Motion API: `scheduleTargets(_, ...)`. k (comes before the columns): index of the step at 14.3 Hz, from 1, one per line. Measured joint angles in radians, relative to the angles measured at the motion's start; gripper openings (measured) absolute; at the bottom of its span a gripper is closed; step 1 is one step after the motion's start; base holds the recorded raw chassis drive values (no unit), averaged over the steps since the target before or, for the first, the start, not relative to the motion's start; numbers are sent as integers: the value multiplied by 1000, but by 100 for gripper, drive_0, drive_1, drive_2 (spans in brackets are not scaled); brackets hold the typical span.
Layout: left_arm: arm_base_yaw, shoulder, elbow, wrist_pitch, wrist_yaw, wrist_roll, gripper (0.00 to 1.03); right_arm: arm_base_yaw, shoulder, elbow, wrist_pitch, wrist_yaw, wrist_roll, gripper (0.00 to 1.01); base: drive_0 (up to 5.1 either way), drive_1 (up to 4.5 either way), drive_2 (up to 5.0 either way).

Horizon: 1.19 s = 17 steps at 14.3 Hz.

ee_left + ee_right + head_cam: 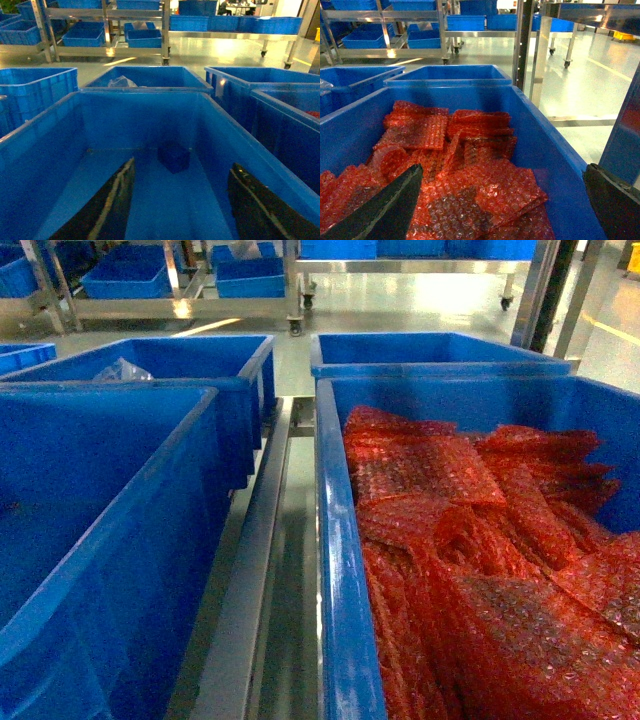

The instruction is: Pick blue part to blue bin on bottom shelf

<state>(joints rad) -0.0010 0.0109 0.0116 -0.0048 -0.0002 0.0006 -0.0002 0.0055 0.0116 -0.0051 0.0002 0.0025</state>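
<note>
Left wrist view shows the left gripper (180,210) with jaws spread inside a bin (45,150), at the lower frame. Step: approach to grasp. The blue part (173,156) lies at centre frame, just ahead, between the fingers (105,205). Next: advance, then close. Right gripper (500,210) hangs spread over red wrap (470,165).

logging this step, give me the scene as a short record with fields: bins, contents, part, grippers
left bin: large blue plastic bin, holding only a small dark blue block-shaped part on its floor
right bin: large blue plastic bin filled with red bubble-wrap sheets
far bin: blue bin with a clear plastic bag
left gripper: open, above the part, holding nothing
right gripper: open over the bubble wrap, empty
</note>
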Motion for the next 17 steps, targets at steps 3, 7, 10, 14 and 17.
scheduleTargets(3, 0, 0, 0, 0, 0, 0, 93, 0, 0, 0, 0, 0, 0, 98, 0, 0, 0)
scheduleTargets(7, 0, 0, 0, 0, 0, 0, 98, 0, 0, 0, 0, 0, 0, 98, 0, 0, 0)
scheduleTargets(10, 0, 0, 0, 0, 0, 0, 98, 0, 0, 0, 0, 0, 0, 98, 0, 0, 0)
scheduleTargets(14, 0, 0, 0, 0, 0, 0, 98, 0, 0, 0, 0, 0, 0, 98, 0, 0, 0)
scheduleTargets(17, 0, 0, 0, 0, 0, 0, 98, 0, 0, 0, 0, 0, 0, 98, 0, 0, 0)
